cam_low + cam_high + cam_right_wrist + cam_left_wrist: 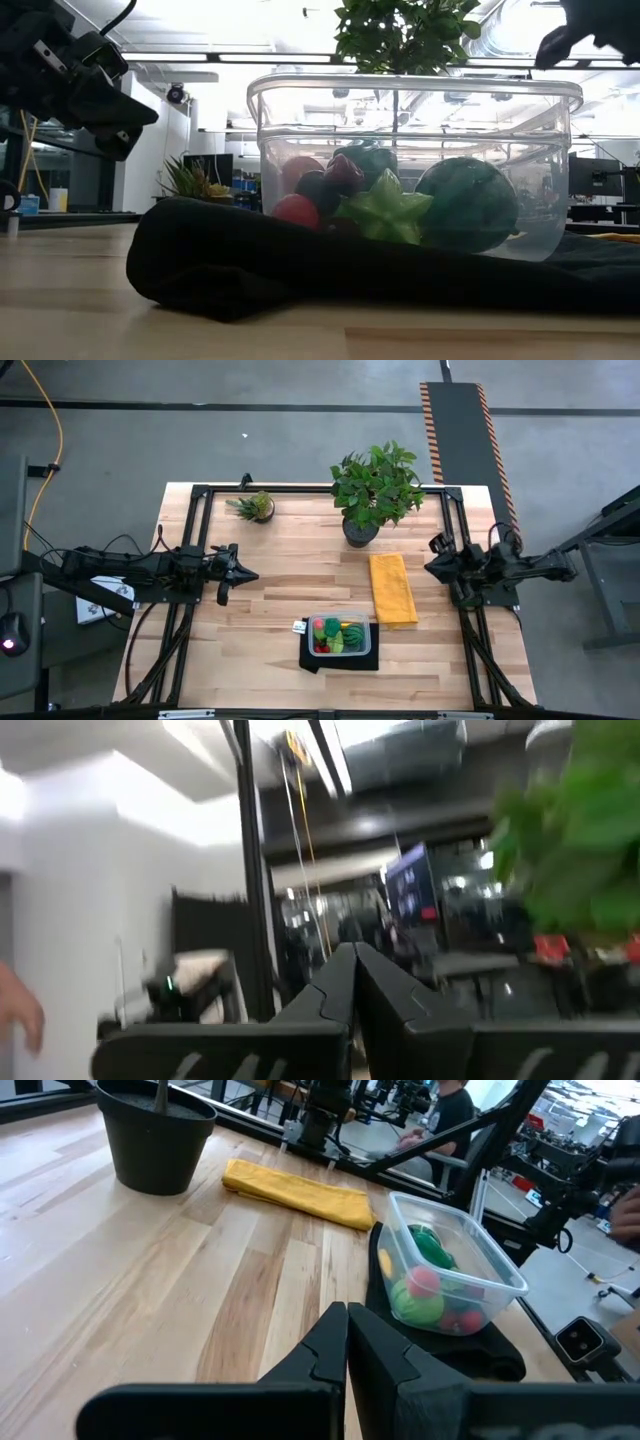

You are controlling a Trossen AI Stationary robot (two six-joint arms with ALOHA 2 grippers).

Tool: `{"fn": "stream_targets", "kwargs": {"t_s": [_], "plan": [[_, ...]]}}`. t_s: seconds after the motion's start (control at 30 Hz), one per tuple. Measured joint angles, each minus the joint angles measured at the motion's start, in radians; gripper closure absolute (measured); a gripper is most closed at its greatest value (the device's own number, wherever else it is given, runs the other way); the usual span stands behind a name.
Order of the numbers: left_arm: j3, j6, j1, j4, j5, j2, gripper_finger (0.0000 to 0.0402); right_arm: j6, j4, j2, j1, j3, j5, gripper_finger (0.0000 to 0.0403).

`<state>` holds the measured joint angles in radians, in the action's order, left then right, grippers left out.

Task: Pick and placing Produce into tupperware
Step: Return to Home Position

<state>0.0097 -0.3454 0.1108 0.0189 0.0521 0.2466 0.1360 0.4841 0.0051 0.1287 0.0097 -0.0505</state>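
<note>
The clear tupperware [339, 635] stands on a black mat [340, 658] near the table's near edge and holds several produce pieces. In the low view I see a green star fruit [385, 210], a dark green melon [468, 203], red pieces [297, 211] and a dark one [343, 172] inside. The left wrist view shows the tupperware [450, 1275] with green, pink and yellow pieces. My left gripper [250, 575] hovers shut over the table's left part, well clear of the container. My right gripper [430, 568] is shut near the right edge, beside the yellow cloth.
A yellow cloth [392, 589] lies right of centre. A large potted plant [375, 490] and a small one [255, 507] stand near the far edge. A black frame [320, 490] borders the table. People show beyond the table in the left wrist view.
</note>
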Motion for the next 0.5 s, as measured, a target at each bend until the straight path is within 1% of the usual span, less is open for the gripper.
{"fn": "stream_targets", "kwargs": {"t_s": [0.2, 0.27, 0.5], "plan": [[0.000, 0.000, 0.000, 0.000, 0.000, 0.000, 0.0401, -0.004, -0.208, 0.000, 0.000, 0.000, 0.033, 0.0403], [0.000, 0.000, 0.000, 0.000, 0.000, 0.000, 0.0401, -0.005, -0.243, 0.000, 0.000, 0.000, 0.050, 0.0403], [0.000, 0.000, 0.000, 0.000, 0.000, 0.000, 0.0401, -0.013, -0.374, 0.000, 0.000, 0.000, 0.050, 0.0403]]}}
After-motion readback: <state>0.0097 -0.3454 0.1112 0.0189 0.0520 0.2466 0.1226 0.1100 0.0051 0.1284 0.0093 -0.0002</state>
